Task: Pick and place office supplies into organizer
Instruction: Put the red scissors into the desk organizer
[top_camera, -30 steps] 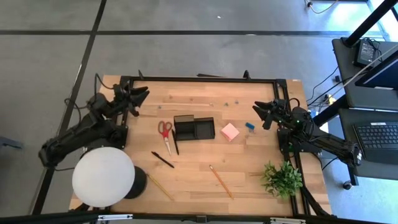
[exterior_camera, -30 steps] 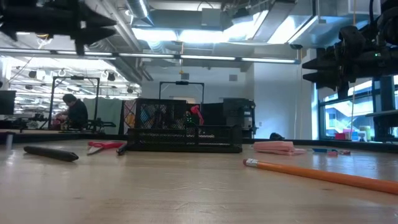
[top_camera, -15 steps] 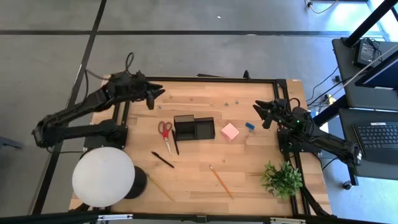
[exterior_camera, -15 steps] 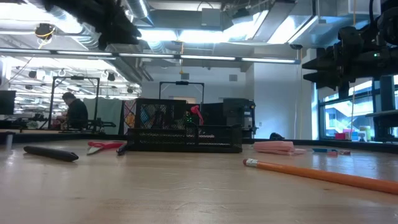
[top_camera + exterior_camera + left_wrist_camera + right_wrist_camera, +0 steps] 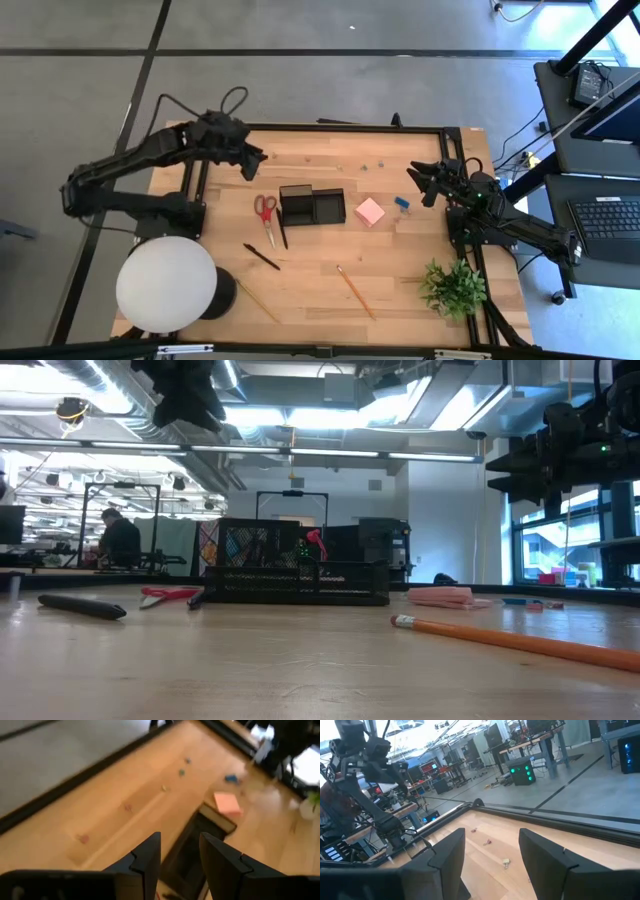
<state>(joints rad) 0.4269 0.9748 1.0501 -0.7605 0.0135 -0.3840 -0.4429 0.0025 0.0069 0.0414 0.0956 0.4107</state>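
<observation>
From above, you see the left gripper [image 5: 255, 160] in the upper left of the frame, hanging over bare wood above and left of the scissors [image 5: 266, 214]; its fingers are slightly apart and hold nothing. The right gripper [image 5: 417, 182] sits at right of centre, just right of the blue piece [image 5: 401, 203], fingers parted and empty. The organizer [image 5: 312, 207] lies at centre, with the pink notes [image 5: 370, 211] just to its right. A pen [image 5: 262, 257] lies below the scissors, another pen [image 5: 282, 230] rests against the organizer's left edge, and two pencils [image 5: 354, 292] lie in the lower part of the table. The lamp [image 5: 166, 283] fills the lower left and the plant [image 5: 453, 287] the lower right.

At table height, you find the left gripper [image 5: 185, 398] high in the upper left and the right gripper [image 5: 510, 468] at upper right, both well clear of the table. The organizer [image 5: 297, 573] stands at centre, scissors [image 5: 168, 594] to its left, notes [image 5: 440, 596] to its right, a pencil [image 5: 500, 637] in the lower right, a pen [image 5: 82, 606] at left. A person [image 5: 120, 540] sits far back at left.

From the left wrist, your two fingers [image 5: 148, 857] stand a narrow gap apart, gripping nothing, with the organizer [image 5: 195, 845] beyond them and the notes [image 5: 227, 803] farther on.

From the right wrist, the fingers [image 5: 447, 855] stand apart, empty, over bare table [image 5: 520, 850].
</observation>
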